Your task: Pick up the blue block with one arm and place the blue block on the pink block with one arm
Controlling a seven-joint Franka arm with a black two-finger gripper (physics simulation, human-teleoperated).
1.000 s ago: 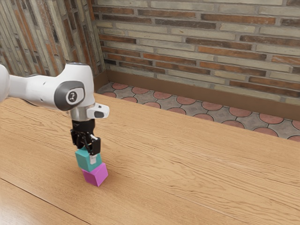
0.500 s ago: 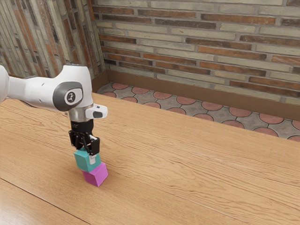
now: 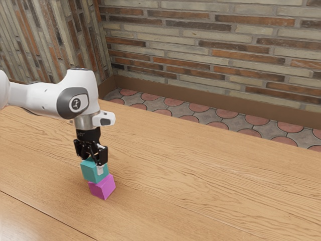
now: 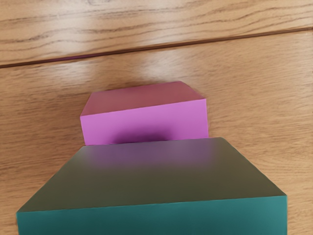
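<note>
Two brick walls [image 3: 210, 45] meet in a corner behind a strip of tiled floor [image 3: 225, 118]. In front lies one wide wooden surface [image 3: 200, 170]. One white arm [image 3: 50, 98] reaches in from the exterior view's left and turns straight down. Its single black gripper [image 3: 93, 159] pinches the top of the blue block [image 3: 93, 172], one finger on each side.

There are two blocks, one blue and one pink. The blue block is upright, directly above the pink block [image 3: 104, 188] and offset a little toward the exterior view's left. I cannot tell whether it rests on the pink block or hangs just clear of it.

From the hand's camera, the blue block [image 4: 151, 191] sits just under the gripper. The pink block [image 4: 146, 122] pokes out past its edge, flat on the surface [image 4: 146, 29].
</note>
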